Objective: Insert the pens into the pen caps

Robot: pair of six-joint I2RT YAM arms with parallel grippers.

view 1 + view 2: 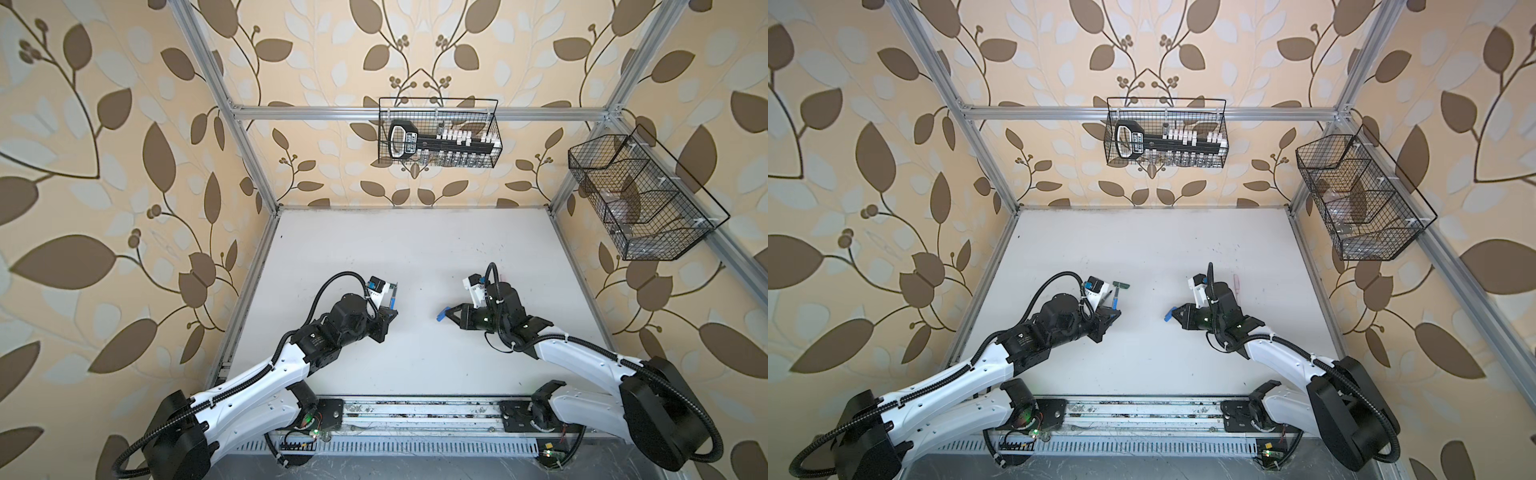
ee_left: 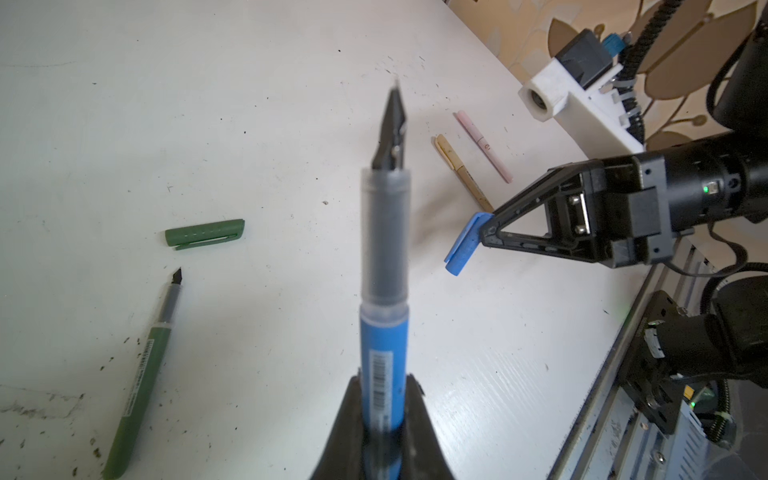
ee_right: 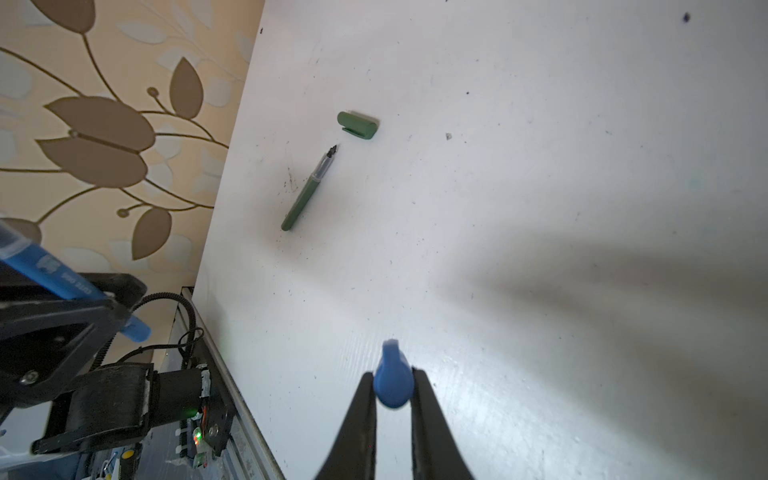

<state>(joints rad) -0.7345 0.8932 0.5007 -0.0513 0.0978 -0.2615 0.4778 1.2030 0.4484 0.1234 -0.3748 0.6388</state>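
Note:
My left gripper [image 2: 384, 399] is shut on the barrel of the blue pen [image 2: 384, 291], whose dark tip points away from the wrist, above the table. My right gripper [image 3: 392, 386] is shut on the blue pen cap [image 3: 392, 384], held some way to the right of the pen, the two apart in both top views [image 1: 441, 314]. The green pen [image 2: 141, 374] lies uncapped on the table beside the green pen cap [image 2: 205, 234]. A tan pen [image 2: 461, 170] and a pale pink pen [image 2: 484, 145] lie side by side behind the right gripper.
The white table [image 1: 415, 249] is flecked with dark marks. A wire basket [image 1: 438, 133] with a black tool hangs on the back rail, and another wire basket [image 1: 640, 199] hangs on the right frame. The arms' base rail [image 1: 415, 411] runs along the front edge.

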